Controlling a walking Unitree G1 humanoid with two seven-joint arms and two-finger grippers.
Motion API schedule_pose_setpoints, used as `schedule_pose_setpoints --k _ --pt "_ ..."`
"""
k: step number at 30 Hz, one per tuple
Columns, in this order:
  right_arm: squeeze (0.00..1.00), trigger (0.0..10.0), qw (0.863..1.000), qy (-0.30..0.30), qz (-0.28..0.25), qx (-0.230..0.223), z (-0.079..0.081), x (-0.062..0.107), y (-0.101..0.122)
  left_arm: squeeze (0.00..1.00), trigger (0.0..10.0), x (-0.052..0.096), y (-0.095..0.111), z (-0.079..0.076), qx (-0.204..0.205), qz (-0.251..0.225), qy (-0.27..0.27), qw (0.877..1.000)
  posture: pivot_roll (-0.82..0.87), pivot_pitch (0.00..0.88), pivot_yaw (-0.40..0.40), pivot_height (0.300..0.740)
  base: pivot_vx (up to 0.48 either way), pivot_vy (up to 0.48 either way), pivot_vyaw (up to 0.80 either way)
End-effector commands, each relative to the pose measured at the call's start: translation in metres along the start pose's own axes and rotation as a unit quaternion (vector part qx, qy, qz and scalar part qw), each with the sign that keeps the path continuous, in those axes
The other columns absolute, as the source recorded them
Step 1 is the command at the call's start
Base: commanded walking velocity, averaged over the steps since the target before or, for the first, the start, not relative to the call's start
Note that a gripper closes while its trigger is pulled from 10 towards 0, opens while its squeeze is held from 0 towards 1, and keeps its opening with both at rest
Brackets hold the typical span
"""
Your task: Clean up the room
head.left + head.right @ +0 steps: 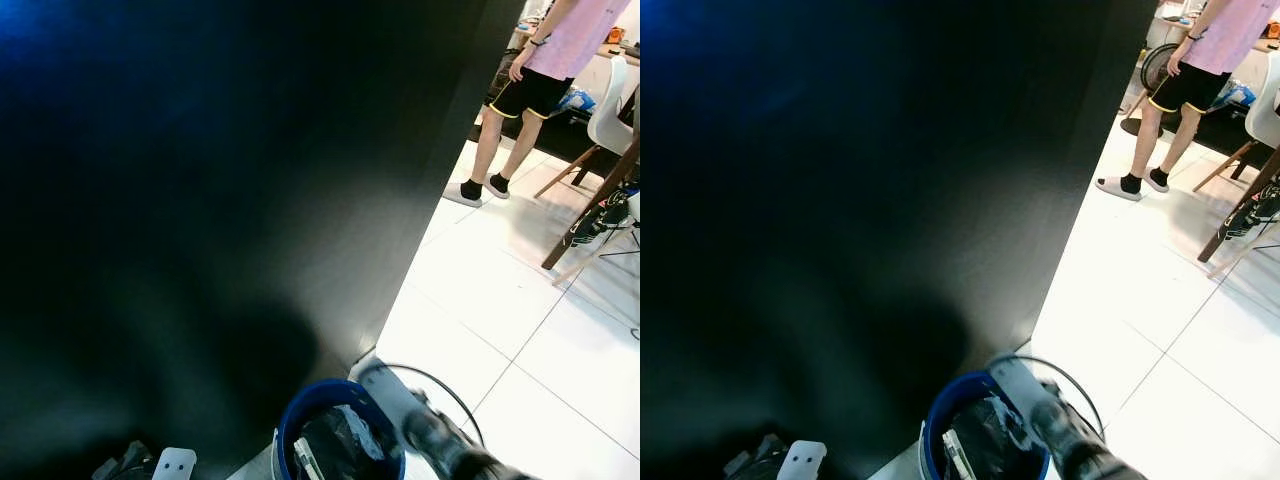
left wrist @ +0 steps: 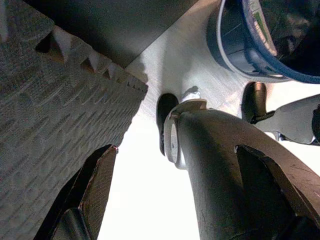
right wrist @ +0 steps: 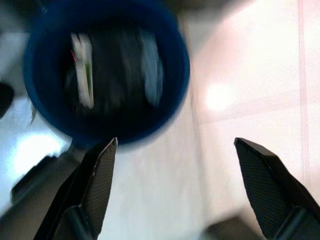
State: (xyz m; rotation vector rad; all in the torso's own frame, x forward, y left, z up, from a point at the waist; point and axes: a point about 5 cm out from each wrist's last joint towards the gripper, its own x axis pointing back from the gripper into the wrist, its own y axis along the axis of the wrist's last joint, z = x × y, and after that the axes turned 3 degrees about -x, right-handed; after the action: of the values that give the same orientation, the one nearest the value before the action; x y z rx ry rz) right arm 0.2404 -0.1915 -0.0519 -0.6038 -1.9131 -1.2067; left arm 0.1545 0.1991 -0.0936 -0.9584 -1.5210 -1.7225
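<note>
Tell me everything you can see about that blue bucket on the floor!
The blue bucket is round and looks like plastic, with a thick blue rim. It stands upright on the pale floor, close to a big black wall. A black bag lines the inside, and some pale scraps lie in it, one a whitish strip with green on it. The right hand hangs open just above it, empty, and the silver right arm crosses over its rim in the eye views.

A home room: white tiled floor [image 1: 520, 330], dining chair [image 1: 612, 110], blue wastebin [image 1: 335, 440], foam mat [image 2: 55, 130].
</note>
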Motion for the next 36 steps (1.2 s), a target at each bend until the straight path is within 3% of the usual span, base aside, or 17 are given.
schedule_pose_setpoints --k 1,3,5,6,8,14,19,36 --pt "0.00 10.0 0.999 -0.012 0.027 -0.046 -0.005 0.002 -0.019 0.00 10.0 0.001 -0.012 -0.003 0.002 0.030 -0.003 1.000 0.06 0.039 -0.085 0.740 0.000 0.000 0.00" --pt "0.00 10.0 0.997 -0.016 0.037 -0.061 -0.006 0.004 -0.028 0.00 10.0 0.001 -0.011 -0.003 0.002 0.030 -0.003 1.000 0.05 0.038 -0.084 0.740 0.000 0.000 0.00" --pt "0.00 10.0 0.994 -0.021 0.072 -0.085 -0.006 0.009 -0.056 0.00 10.0 0.000 -0.009 -0.005 -0.004 0.032 -0.007 0.999 0.04 0.031 -0.075 0.740 0.000 0.000 0.00" --pt "0.00 10.0 0.994 -0.021 0.072 -0.085 -0.006 0.009 -0.056 0.00 10.0 0.000 -0.009 -0.005 -0.004 0.032 -0.007 0.999 0.04 0.031 -0.075 0.740 0.000 0.000 0.00" --pt "0.00 10.0 0.987 -0.024 0.114 -0.111 0.000 0.016 -0.088 0.00 10.0 0.000 -0.009 -0.007 -0.014 0.038 -0.014 0.999 0.03 0.025 -0.070 0.740 -0.120 0.000 0.00" --pt "0.00 10.0 0.979 -0.018 0.159 -0.128 0.012 0.025 -0.118 0.00 10.0 0.000 -0.010 -0.008 -0.016 0.046 -0.017 0.999 0.03 0.016 -0.064 0.740 -0.401 0.000 0.00" --pt "0.00 10.0 0.977 -0.007 0.178 -0.116 0.016 0.029 -0.128 0.00 10.0 0.001 -0.016 -0.009 -0.037 0.064 -0.018 0.997 0.02 0.004 -0.068 0.740 -0.461 0.000 0.00" --pt "0.00 10.0 0.983 -0.004 0.171 -0.071 0.023 0.024 -0.116 0.00 10.0 0.000 -0.016 -0.017 -0.037 0.070 -0.020 0.997 0.01 0.000 -0.088 0.740 -0.465 0.000 0.00"
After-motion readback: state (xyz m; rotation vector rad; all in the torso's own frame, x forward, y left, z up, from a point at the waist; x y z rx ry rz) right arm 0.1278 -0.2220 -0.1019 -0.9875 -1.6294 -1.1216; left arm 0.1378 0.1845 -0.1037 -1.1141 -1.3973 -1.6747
